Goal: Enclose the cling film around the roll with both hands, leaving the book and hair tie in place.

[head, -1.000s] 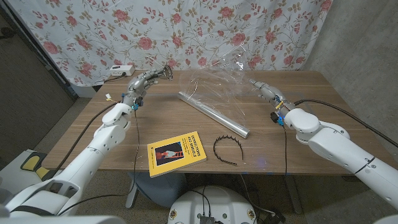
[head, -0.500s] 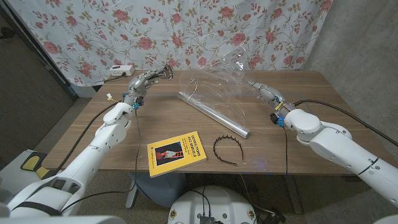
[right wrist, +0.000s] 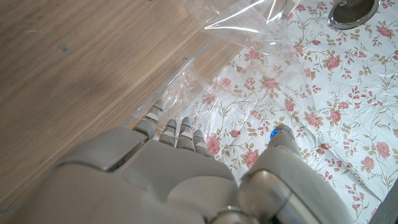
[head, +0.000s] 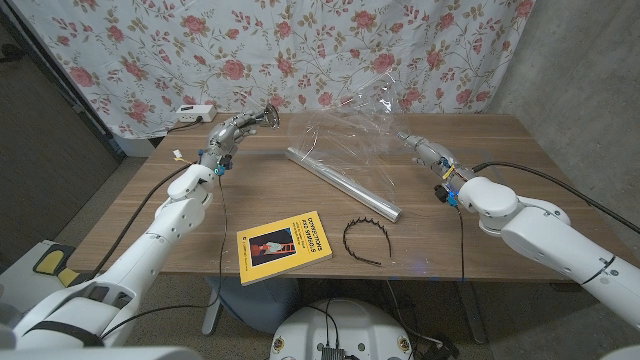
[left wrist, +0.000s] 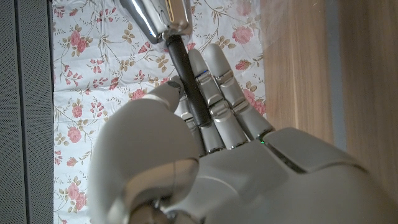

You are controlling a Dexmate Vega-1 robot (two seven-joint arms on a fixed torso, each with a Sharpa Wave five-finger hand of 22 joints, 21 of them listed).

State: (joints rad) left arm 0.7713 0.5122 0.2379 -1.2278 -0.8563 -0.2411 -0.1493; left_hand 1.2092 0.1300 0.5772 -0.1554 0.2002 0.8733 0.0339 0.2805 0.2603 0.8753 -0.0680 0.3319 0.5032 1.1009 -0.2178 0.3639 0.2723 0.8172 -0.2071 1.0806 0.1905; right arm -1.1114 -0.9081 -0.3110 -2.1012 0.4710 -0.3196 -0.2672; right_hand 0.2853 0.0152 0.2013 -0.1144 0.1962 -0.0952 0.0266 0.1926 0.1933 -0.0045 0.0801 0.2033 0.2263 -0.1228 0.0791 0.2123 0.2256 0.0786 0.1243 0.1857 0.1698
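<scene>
The silvery roll [head: 342,183] lies slantwise in the middle of the wooden table [head: 500,160]. Clear cling film [head: 352,122] rises crumpled from it toward the back. My right hand [head: 424,149] hovers at the film's right edge with its fingers stretched out toward it; in the right wrist view the fingertips [right wrist: 177,127] sit right at the film [right wrist: 249,28]. My left hand [head: 236,127] is raised over the table's back left edge, away from the film, fingers [left wrist: 214,93] closed around a dark rod, holding it. The yellow book [head: 285,243] and black hair tie [head: 362,238] lie near the front.
A shiny metal piece on the dark rod [head: 269,117] in my left hand shows close in the left wrist view [left wrist: 155,15]. A white power strip [head: 193,113] sits on the table's back left corner. A floral curtain [head: 150,50] hangs behind.
My right hand has eased slightly toward the film's edge. The left hand, roll, book and hair tie have stayed put.
</scene>
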